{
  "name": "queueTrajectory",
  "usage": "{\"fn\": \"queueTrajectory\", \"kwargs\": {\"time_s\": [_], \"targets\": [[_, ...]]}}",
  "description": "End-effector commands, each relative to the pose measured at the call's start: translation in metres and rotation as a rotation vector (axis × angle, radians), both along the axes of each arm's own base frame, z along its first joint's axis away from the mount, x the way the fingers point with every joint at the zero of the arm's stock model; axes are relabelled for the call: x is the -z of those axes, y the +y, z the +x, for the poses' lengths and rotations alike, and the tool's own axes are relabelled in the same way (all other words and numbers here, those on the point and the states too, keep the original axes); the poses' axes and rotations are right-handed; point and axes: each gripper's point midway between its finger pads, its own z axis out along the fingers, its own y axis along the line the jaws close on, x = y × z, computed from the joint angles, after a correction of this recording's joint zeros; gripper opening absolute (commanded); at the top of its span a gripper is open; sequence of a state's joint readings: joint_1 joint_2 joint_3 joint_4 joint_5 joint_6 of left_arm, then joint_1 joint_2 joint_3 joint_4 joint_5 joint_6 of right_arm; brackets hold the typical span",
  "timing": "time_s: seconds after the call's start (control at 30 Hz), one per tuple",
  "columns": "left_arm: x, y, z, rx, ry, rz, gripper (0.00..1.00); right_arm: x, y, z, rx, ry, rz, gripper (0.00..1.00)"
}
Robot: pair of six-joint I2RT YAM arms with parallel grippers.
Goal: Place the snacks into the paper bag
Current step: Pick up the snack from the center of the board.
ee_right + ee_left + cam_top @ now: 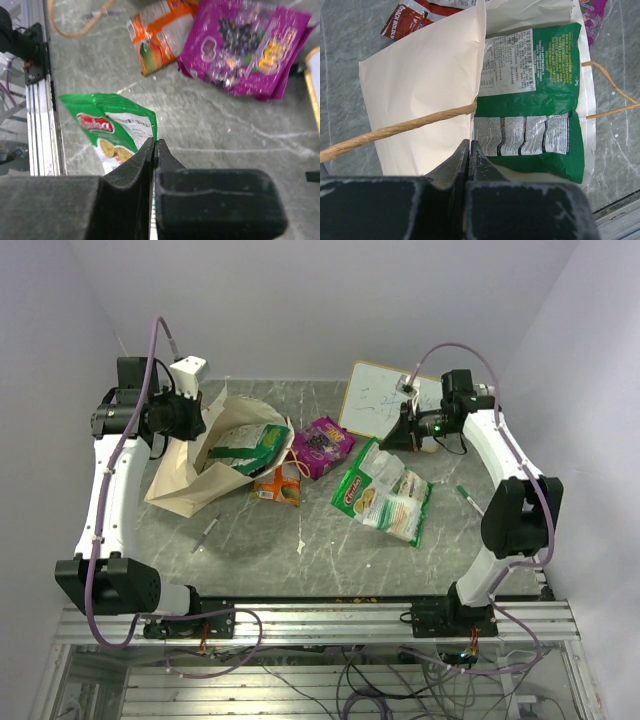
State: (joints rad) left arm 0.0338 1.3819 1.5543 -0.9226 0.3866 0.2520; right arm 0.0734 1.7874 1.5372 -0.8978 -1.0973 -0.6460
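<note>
The cream paper bag (185,480) lies on its side at the left, mouth toward the middle, with a large green packet (252,445) partly inside. My left gripper (198,428) is shut on the bag's upper rim; in the left wrist view (470,146) the bag wall (425,85) runs between the jaws, above the green packet (535,95). My right gripper (388,440) is shut on the edge of a green-and-white packet (385,495), seen in the right wrist view (155,143) pinching that packet (112,127). A purple packet (322,446) and an orange packet (280,486) lie between.
A framed whiteboard (385,400) lies at the back right. Thin pens lie on the table: one (207,531) at the left, a green one (468,498) at the right. A red packet (407,20) shows beyond the bag. The table's metal rail (37,110) runs along the near edge.
</note>
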Motion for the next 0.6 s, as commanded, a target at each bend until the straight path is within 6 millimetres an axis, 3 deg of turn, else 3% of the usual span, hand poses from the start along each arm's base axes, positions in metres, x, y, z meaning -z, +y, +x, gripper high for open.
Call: {"fn": "queueTrajectory", "kwargs": {"time_s": [0.0,0.3,0.57], "targets": [[-0.017,0.002,0.004,0.025,-0.074,0.024,0.07,-0.05,0.008,-0.004,-0.017,-0.086,0.097,0.0],[-0.025,-0.004,0.007,0.066,-0.056,0.013,0.07,-0.128,0.019,-0.01,0.03,-0.253,0.189,0.0],[-0.031,0.0,0.012,0.03,-0.069,0.029,0.07,-0.193,0.046,-0.013,0.057,-0.398,0.215,0.0]]}}
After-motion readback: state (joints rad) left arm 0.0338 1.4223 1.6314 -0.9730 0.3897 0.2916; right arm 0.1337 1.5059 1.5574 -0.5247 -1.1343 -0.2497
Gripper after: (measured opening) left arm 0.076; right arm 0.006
